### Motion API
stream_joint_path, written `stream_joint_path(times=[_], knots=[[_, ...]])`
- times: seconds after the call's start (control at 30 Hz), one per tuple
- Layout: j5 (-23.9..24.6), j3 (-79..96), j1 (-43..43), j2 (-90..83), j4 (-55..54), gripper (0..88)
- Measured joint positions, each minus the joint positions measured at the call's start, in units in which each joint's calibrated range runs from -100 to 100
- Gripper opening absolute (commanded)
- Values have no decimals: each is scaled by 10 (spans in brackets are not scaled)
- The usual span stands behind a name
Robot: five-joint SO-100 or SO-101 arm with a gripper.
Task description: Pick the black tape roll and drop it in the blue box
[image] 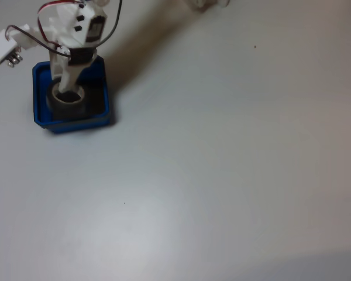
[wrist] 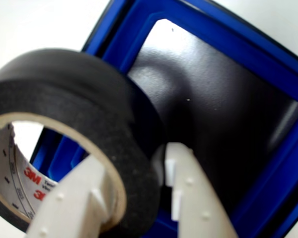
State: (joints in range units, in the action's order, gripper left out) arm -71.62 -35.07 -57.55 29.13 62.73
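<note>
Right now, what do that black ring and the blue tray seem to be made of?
The black tape roll looks like matte, slightly fuzzy tape wound on a pale cardboard-like core printed in red. The blue box appears to be glossy moulded plastic, its stepped rim catching highlights; its dark floor shines softly, perhaps plastic or a coated sheet. The gripper fingers look like white printed plastic.

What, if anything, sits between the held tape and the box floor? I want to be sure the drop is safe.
Nothing visible does. The hand grips the wall of the black tape roll with the pale core over the square blue plastic box, whose dark floor looks bare.
</note>
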Motion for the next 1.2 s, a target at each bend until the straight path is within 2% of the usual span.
stream_joint_path(times=[1.2], knots=[[0, -1, -48, 50, 32, 13]])
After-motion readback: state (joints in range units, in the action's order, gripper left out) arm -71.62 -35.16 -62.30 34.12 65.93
